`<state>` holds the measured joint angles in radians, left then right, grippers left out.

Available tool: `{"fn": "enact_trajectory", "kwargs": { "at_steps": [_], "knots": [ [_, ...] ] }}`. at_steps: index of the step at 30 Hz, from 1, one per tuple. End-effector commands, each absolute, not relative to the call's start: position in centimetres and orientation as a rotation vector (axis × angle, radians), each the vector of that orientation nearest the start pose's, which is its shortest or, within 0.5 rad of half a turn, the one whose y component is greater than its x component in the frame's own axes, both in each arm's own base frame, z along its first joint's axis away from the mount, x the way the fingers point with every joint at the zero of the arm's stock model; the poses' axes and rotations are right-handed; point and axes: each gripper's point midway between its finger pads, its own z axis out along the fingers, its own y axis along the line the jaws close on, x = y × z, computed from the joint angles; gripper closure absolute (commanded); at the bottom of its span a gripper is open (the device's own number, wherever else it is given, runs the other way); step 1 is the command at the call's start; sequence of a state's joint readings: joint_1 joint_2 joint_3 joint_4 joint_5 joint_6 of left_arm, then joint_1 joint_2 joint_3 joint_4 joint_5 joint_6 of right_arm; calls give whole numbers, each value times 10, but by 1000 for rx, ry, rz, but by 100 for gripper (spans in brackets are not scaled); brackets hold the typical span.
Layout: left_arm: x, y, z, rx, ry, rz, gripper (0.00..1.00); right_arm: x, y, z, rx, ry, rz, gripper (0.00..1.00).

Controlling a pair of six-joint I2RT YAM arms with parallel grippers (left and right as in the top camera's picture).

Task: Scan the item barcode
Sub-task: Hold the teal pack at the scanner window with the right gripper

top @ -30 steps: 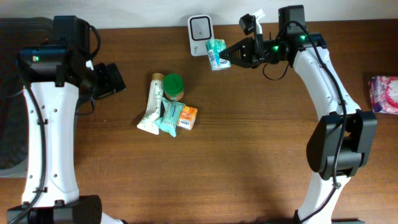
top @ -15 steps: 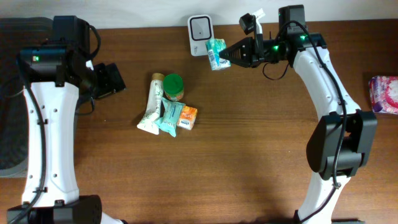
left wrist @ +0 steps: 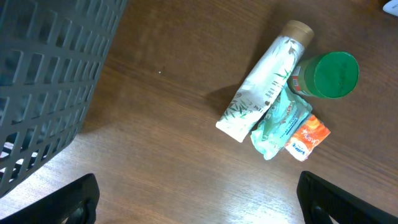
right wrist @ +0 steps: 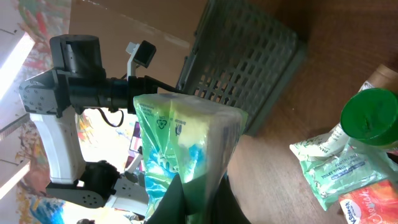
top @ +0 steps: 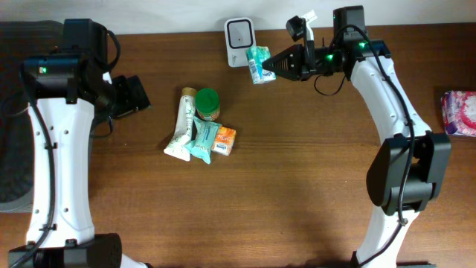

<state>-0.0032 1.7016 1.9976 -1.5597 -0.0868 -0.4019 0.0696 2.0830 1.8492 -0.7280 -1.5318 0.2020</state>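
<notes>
Right, the grey basket at the table's 9 o'clock edge is cut off by the frame and partly hidden behind the left arm. The left wrist view catches only its lattice wall, so what lies inside cannot be told. Over at 3 o'clock a pink pack is clipped by the edge as well.

The right gripper is clamped tight on the green packet, holding it just at 5 o'clock of the white scanner, which stands at 12 o'clock. Whether packet and scanner touch is unclear, and the print on the crinkled wrapper is too blurred to pick out a barcode.

The left gripper hangs with jaws spread wide, gripping nothing, at 10 o'clock of the pile: a toothpaste tube, a green-lidded jar, a teal pouch and an orange sachet, huddled together and touching.
</notes>
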Motion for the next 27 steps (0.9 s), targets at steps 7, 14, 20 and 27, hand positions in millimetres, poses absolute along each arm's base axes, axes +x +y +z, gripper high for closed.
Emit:
{"fn": "enact_trajectory", "kwargs": {
  "at_steps": [7,14,20,27],
  "knots": [
    [342,16,276,-591,2743,37,1,434,200,281,-485,2016,2009,96],
    [342,16,276,-591,2743,37,1,434,200,281,-485,2016,2009,96],
    [342,16,276,-591,2743,37,1,434,200,281,-485,2017,2008,96],
    [342,16,276,-591,2743,37,1,441,209,264,-457,2111,1885,96]
  ]
}}
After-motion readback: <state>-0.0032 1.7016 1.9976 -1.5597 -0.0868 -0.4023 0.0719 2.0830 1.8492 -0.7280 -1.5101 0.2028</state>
